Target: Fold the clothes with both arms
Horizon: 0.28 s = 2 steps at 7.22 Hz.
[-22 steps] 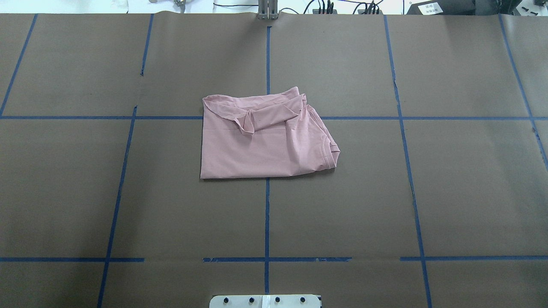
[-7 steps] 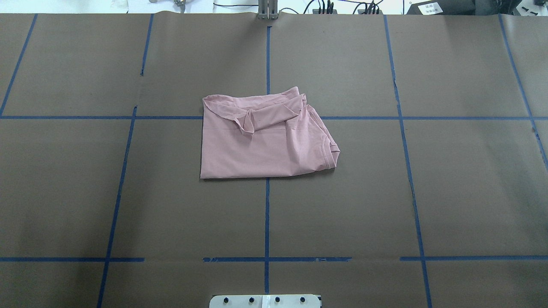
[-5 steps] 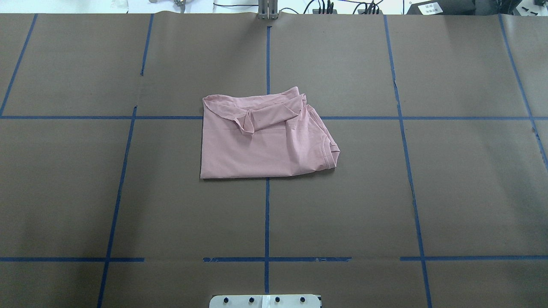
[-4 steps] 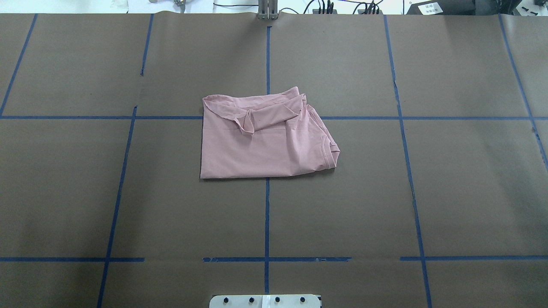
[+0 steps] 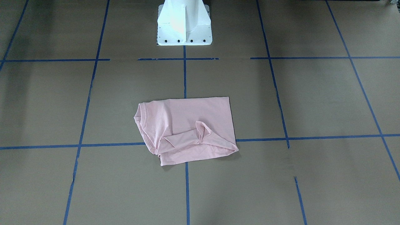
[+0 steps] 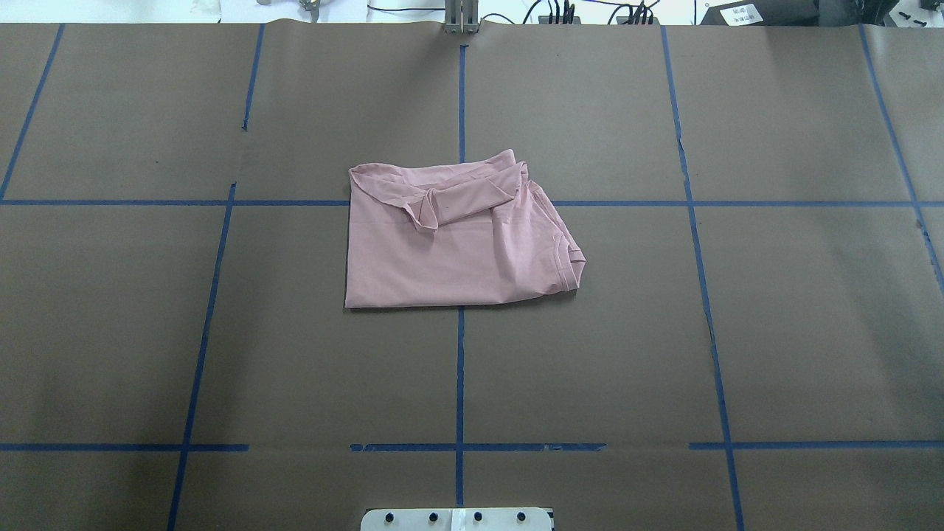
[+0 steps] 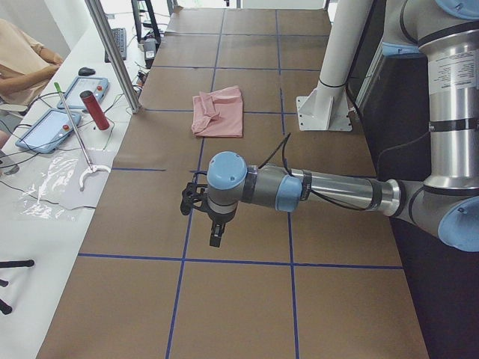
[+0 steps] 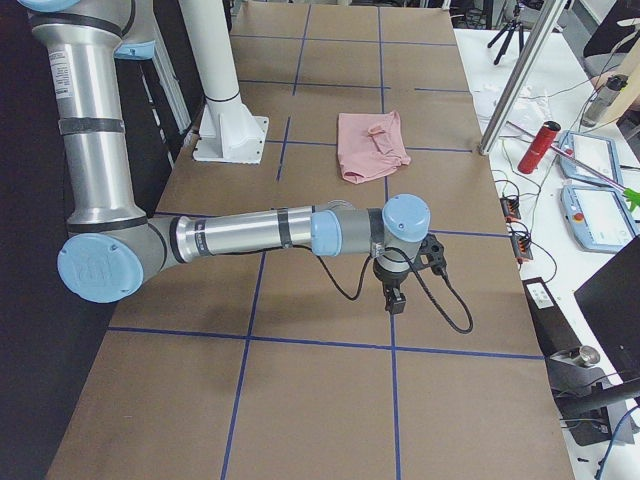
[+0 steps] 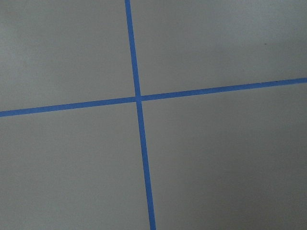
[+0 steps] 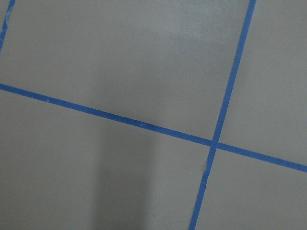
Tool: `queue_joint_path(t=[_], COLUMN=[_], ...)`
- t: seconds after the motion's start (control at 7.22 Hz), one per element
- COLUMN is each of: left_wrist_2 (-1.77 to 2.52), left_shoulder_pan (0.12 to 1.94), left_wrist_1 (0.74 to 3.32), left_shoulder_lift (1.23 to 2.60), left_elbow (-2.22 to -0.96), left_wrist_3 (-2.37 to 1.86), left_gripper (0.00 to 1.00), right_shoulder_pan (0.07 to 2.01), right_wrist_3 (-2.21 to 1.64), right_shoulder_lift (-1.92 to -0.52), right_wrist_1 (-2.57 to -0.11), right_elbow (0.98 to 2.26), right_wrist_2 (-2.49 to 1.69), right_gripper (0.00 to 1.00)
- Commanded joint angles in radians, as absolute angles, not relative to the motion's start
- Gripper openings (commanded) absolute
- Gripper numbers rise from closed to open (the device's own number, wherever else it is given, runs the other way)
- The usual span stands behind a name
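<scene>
**Overhead exterior: T-shirt folded at table centre, both grippers out of frame**

1. Position of the garment. The pale pink T-shirt (image 6: 450, 251) lies flat on the brown-papered table (image 6: 774, 332), straddling the centre line of blue tape (image 6: 459, 369), directly ahead of the white pedestal (image 5: 184, 25). It is folded into a rough rectangle whose long axis runs across the table, from the robot's left to its right. The ribbed collar (image 6: 571, 265) sits at the robot's right end. A loose sleeve (image 6: 461, 200) lies doubled over on top, along the far edge.

2. Position of the arms. In the exterior left view the left arm (image 7: 337, 193) reaches out over bare table, its left gripper (image 7: 215, 241) pointing down, well apart from the garment. In the exterior right view the right arm (image 8: 250, 235) mirrors this, the right gripper (image 8: 396, 305) equally far off. Neither is clearly the nearer. The collar end faces the right arm.

3. Gripper state. Both grippers appear in side views only, and both wrist cameras show just paper and tape. Whether the fingers are spread or pressed together cannot be told. Nothing is visibly held or touched.

4. Assessment. Any further fold would likely require both grippers to travel inward along the garment's long axis.
</scene>
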<state>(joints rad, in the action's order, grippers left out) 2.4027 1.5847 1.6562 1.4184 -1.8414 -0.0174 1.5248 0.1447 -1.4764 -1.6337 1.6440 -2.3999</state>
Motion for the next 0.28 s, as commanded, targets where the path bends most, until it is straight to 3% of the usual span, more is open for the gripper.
queue_joint_path(t=[0.0,0.14], left_wrist_2=[2.405,2.405], left_shoulder_pan=[1.585,1.585], left_wrist_1=[1.657,1.658], left_shoulder_lift=[1.419,1.419], left_elbow=[-1.836,-1.835], left_wrist_3=[-0.017,-0.017], left_gripper=[1.00,1.00], right_shoulder_pan=[1.525,1.525], right_wrist_3=[0.143,0.143], right_shoulder_lift=[-1.477,-1.477], right_wrist_1=[-1.634,-1.634], right_elbow=[1.655,1.657], right_wrist_2=[-2.399,-2.395], right_gripper=[1.00,1.00])
